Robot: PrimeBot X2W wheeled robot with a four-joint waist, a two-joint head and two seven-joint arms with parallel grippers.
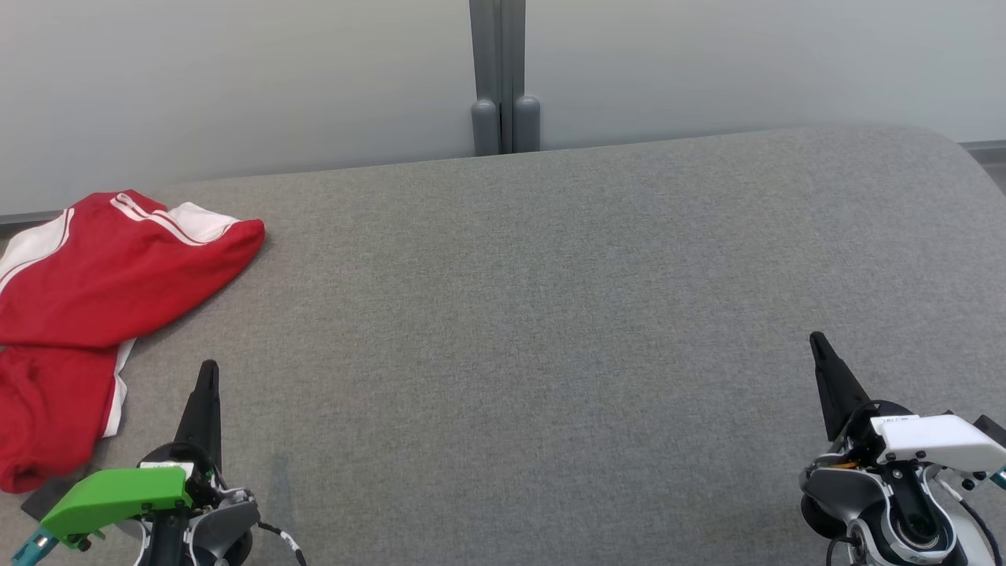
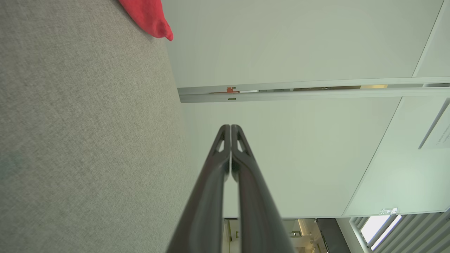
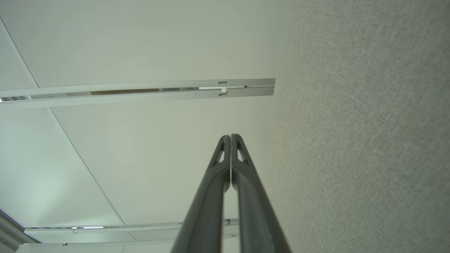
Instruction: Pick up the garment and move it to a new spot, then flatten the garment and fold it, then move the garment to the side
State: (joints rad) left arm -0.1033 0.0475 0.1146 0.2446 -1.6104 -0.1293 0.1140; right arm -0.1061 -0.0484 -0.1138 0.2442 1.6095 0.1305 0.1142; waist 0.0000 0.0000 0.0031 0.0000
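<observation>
In the head view my left gripper [image 1: 207, 374] sits low on the left under a green wrist cover. Its two fingers are pressed together into one dark blade pointing away from me, gripping nothing. My right gripper [image 1: 821, 347], white-covered, mirrors it at the lower right, also closed and empty. Both are over the grey padded surface [image 1: 550, 314]. The red garment [image 1: 102, 275] with white stripes lies rumpled at the surface's left edge, near my left gripper but apart from it.

The left wrist view shows my left gripper [image 2: 230, 128] meeting tip to tip, with just a red corner of the garment [image 2: 149, 15] far ahead.

The right wrist view shows my right gripper [image 3: 230, 137] closed on nothing, beside the grey padded surface [image 3: 369, 123].
</observation>
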